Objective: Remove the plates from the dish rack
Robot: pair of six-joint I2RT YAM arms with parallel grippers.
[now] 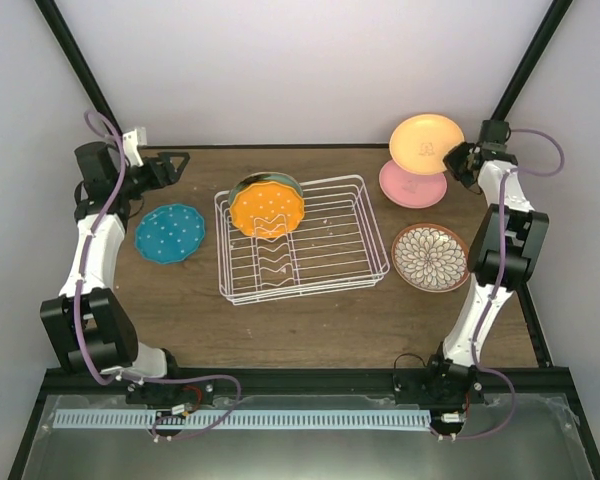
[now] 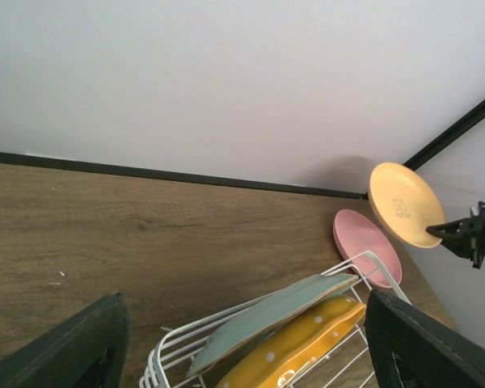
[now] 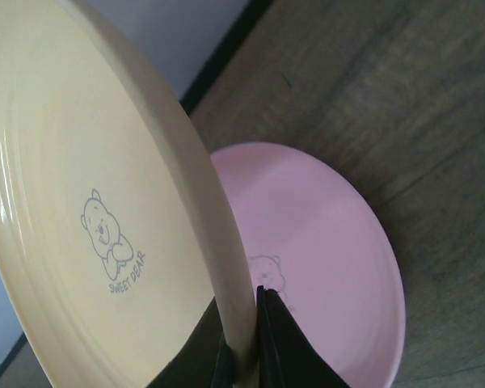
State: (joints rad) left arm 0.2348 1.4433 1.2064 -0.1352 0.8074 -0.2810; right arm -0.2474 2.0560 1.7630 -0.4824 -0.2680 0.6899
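Clamping the rim of the pale yellow plate between the pinched jaws of the right gripper, plate tilted in the air just above the pink plate at the table's far right corner. Hanging at far left with the left gripper spread wide and empty, near the teal dotted plate. Standing in the dish rack, far-left slots: orange dotted plate, sage green plate behind it. Lying flat right of the rack: floral plate.

I read the table as matt brown wood grain and the dish rack as smooth white-coated wire. The pale yellow plate and pink plate look like smooth glazed ceramic with a soft sheen; my right gripper looks matt black plastic.
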